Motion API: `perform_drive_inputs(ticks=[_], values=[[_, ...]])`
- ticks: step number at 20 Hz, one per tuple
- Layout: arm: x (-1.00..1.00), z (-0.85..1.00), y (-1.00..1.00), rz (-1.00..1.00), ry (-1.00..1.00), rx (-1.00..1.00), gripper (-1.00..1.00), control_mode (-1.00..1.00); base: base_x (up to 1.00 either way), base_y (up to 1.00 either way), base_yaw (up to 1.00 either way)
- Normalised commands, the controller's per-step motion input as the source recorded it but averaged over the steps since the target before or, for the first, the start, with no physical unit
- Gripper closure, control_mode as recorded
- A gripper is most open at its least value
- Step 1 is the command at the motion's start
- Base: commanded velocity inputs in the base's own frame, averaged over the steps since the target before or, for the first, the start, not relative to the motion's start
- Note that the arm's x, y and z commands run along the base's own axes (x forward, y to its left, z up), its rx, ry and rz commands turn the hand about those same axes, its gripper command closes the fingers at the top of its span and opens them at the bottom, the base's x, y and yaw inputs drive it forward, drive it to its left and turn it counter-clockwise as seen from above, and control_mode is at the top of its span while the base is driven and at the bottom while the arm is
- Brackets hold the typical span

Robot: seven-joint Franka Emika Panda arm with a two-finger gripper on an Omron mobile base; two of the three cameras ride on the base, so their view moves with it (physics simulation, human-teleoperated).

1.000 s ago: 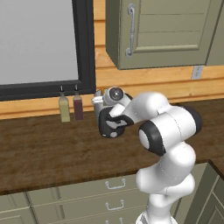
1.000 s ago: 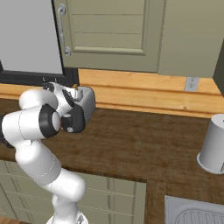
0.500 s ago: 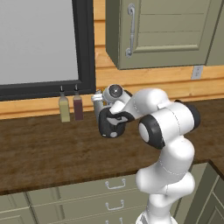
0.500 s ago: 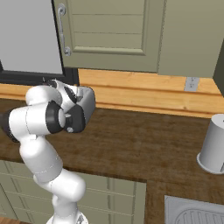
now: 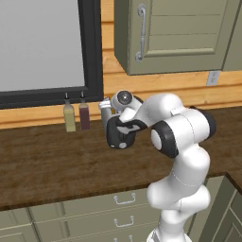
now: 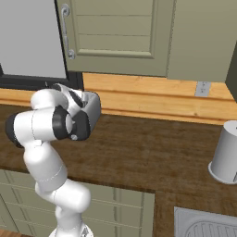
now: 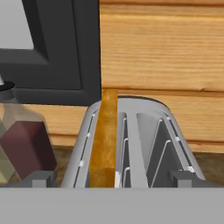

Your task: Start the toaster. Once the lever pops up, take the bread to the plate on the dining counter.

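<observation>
Fingers (image 7: 113,178) spread wide above the toaster (image 7: 131,144), bread (image 7: 104,140) in left slot.

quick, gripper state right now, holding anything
Gripper: open, holding nothing; its fingertips stand apart on either side of the toaster, with the bread standing in the left slot.

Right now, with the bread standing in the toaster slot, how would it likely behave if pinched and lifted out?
The bread stands upright on its edge without sagging, so it is probably stiff. It looks thin, so likely light, and a hard pinch might crack it. The slot wires of the toaster sit close beside it, so it could snag unless pulled out straight.
</observation>
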Motion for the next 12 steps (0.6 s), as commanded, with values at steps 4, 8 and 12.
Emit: perform_drive_inputs(ticks=[4,8,12], values=[[0.09,0.0,0.0,0.0,0.0,0.0,-1.0,-1.0,0.0,0.0,0.0],[0.06,0.0,0.02,0.0,0.0,0.0,-1.0,-1.0,0.0,0.0,0.0],[0.01,0.0,0.0,0.0,0.0,0.0,-1.0,-1.0,0.0,0.0,0.0]])
